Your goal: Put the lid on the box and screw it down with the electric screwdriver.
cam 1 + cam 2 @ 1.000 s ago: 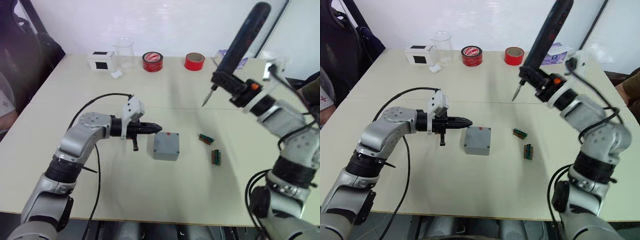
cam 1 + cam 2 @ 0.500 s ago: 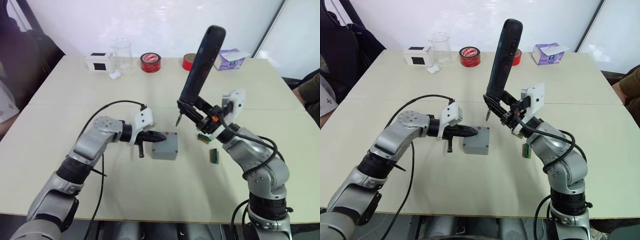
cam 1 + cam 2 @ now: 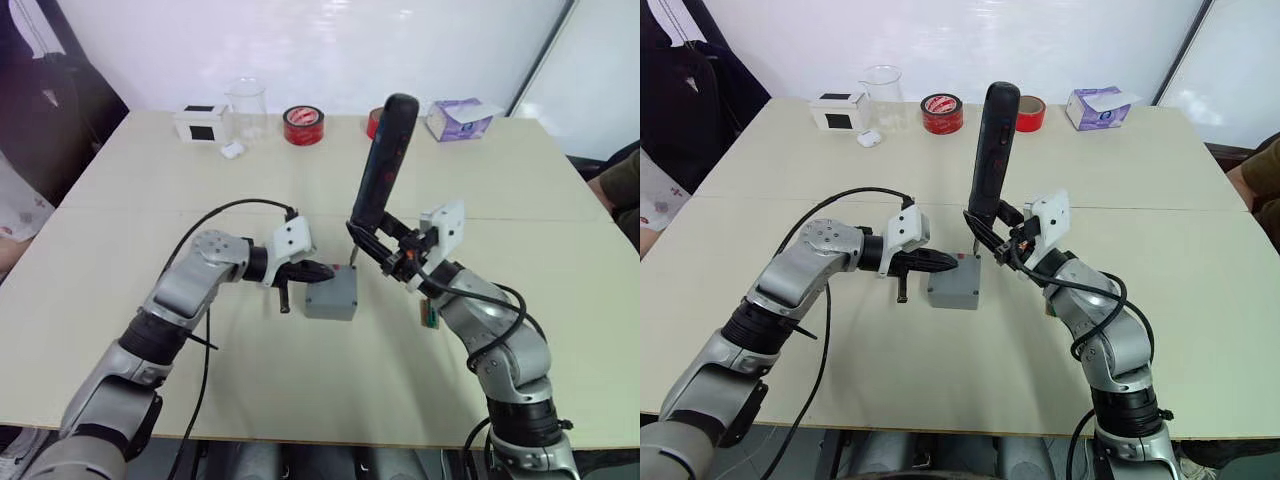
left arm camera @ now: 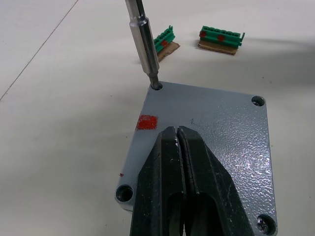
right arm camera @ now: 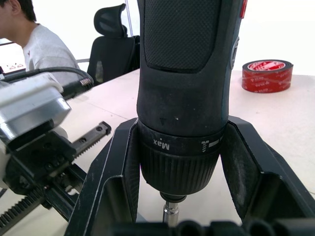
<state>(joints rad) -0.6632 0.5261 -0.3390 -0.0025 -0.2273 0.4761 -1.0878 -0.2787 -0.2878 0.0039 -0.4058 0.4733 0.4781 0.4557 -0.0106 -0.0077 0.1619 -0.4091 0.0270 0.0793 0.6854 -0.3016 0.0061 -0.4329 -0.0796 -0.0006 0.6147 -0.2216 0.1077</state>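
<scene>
Left wrist view puts the left end effector (image 4: 178, 147) lowest and nearest, its two black fingers pressed together with nothing between them, resting flat on the lid (image 4: 216, 132). The lid is a speckled grey plastic square with rounded corners and a recessed screw hole at each corner, plus a small red square mark near one edge. It sits closed on the box (image 3: 332, 293), which stands on the pale counter (image 3: 250, 370).

Half a second ago the metal bit hung just above the box's far corner; now its tip stands in the lid's corner hole (image 4: 156, 85). The electric screwdriver (image 3: 381, 165) has also swung from a lean to nearly upright, and the right arm has drawn in closer to the box. A second ago that arm was raised high on the right with the tool well above the counter.

The right end effector (image 5: 177, 196) is clamped on the screwdriver's ribbed collar, its black fingers on either side of the textured body.

To the right of the box lie two small green ridged pieces (image 4: 220, 39) on brown backing. At the counter's far edge stand a white box with a black panel (image 3: 837, 110), a clear beaker (image 3: 881, 92) whose contents I cannot make out, two red tape rolls (image 3: 942, 113), and a tissue box (image 3: 1096, 106).
</scene>
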